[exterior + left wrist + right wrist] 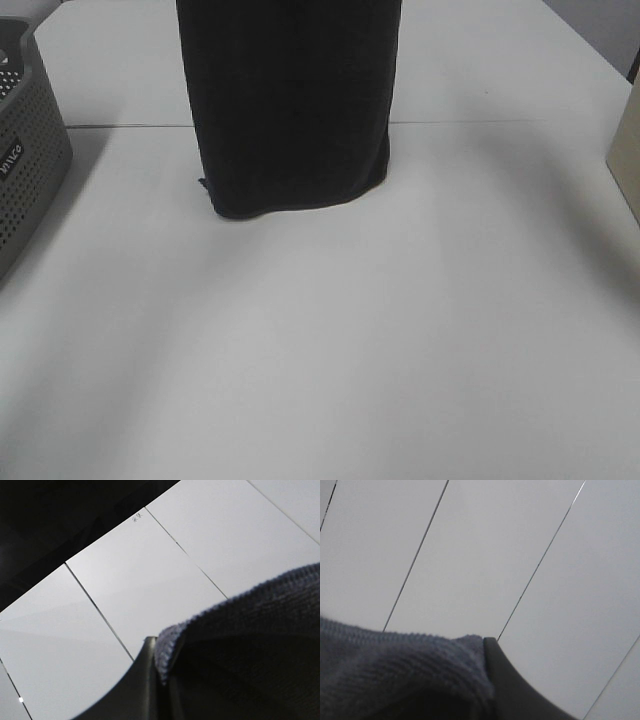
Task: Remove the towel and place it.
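The towel (292, 100), very dark navy terry cloth, hangs down from above the top edge of the exterior high view. Its folded lower end rests on or just above the white table (330, 330) at the back middle. Neither gripper shows in that view; the left is hidden by the towel, the right is outside the frame. In the left wrist view my left gripper (159, 652) pinches a hemmed edge of the towel (250, 645) against a dark finger (142, 685). In the right wrist view my right gripper (484, 647) holds another edge of the towel (395, 675) against its finger (512, 690).
A grey perforated plastic basket (25, 150) stands at the table's left edge. A beige box (628, 150) stands at the right edge. A seam (480, 122) crosses the table behind the towel's lower end. Both wrist views face white panels with dark seams.
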